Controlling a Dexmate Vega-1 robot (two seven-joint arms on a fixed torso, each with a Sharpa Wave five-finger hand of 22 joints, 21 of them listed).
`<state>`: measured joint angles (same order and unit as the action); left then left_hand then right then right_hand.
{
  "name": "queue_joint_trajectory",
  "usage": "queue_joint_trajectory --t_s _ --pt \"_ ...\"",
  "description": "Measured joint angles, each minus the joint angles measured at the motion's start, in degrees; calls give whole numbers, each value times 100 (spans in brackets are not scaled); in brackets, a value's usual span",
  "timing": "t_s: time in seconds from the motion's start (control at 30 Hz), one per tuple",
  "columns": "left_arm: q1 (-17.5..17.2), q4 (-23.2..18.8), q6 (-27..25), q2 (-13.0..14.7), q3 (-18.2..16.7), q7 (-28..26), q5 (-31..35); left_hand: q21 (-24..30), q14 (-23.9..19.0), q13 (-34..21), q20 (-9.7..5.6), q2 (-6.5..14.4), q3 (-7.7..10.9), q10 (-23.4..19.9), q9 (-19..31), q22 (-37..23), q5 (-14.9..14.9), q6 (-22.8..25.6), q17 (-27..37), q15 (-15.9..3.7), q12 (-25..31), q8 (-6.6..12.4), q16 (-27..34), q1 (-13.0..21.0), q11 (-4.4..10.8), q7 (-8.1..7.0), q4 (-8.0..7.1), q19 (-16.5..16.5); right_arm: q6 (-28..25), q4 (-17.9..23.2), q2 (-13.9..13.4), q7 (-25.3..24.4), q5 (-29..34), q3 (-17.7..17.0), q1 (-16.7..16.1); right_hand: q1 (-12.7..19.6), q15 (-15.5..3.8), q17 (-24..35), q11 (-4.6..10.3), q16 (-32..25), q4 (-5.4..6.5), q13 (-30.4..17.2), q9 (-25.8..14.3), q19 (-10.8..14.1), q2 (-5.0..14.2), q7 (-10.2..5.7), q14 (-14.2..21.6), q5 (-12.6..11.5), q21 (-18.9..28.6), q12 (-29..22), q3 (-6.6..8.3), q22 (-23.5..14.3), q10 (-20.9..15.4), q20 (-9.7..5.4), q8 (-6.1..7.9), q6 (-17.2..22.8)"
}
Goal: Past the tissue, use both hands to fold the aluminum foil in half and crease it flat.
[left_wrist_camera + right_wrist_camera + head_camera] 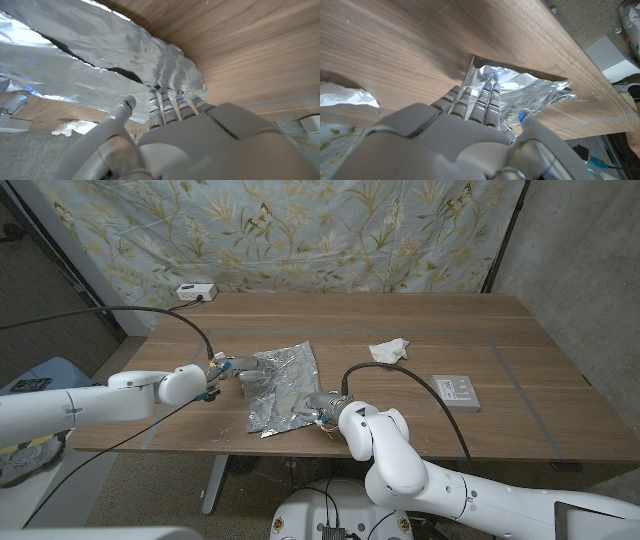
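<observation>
The crinkled aluminum foil (281, 383) lies on the wooden table (420, 320), its left side lifted and curling over. My left hand (232, 369) is at that raised left edge. In the left wrist view its fingers (170, 102) run into the crumpled rim of the foil (75, 55) with the thumb (126, 106) just below, but the hand is open. My right hand (321, 408) is at the foil's near right corner, where its straight fingers (482, 100) press down on the foil (530, 87). The white tissue (388, 351) lies crumpled to the right of the foil.
A flat grey box (456, 392) sits near the front right of the table. A white power strip (195, 292) is at the back left corner. A flowered curtain (300, 230) hangs behind. The tissue (75, 127) also appears in the left wrist view.
</observation>
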<state>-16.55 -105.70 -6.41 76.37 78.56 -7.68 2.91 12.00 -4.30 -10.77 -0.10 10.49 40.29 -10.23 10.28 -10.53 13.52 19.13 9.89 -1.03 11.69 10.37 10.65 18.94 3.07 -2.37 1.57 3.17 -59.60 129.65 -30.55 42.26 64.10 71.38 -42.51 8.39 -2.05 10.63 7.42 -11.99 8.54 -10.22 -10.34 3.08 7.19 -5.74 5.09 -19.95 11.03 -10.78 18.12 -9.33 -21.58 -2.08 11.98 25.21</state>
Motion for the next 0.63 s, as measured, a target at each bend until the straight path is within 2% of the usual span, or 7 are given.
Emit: queue_joint_trajectory --t_s 0.37,0.43,0.63 --pt "13 63 61 7 0 -10 -5 0 -32 0 0 0 -18 0 1 0 0 1 0 32 0 1 0 0 0 1 -18 0 130 183 -24 69 114 -29 91 23 -23 0 -5 0 -1 -6 0 60 23 -9 82 0 0 -26 32 0 -105 3 33 154" --pt "16 66 66 4 0 -17 -10 0 -32 0 0 0 -25 0 2 0 0 1 0 32 0 1 0 0 0 1 -24 0 143 255 -33 47 115 -104 98 23 -4 -1 20 0 -1 -6 0 108 23 -9 113 0 0 -26 32 0 -142 -6 33 153" --pt "27 62 47 -11 -18 -19 -27 0 -32 0 21 0 -25 0 5 0 0 1 0 32 0 4 0 0 0 1 -24 -21 146 308 -65 -233 -87 -363 38 23 2 -1 -25 0 -23 -6 1 108 23 27 119 0 0 -26 55 -1 -140 -6 33 179"
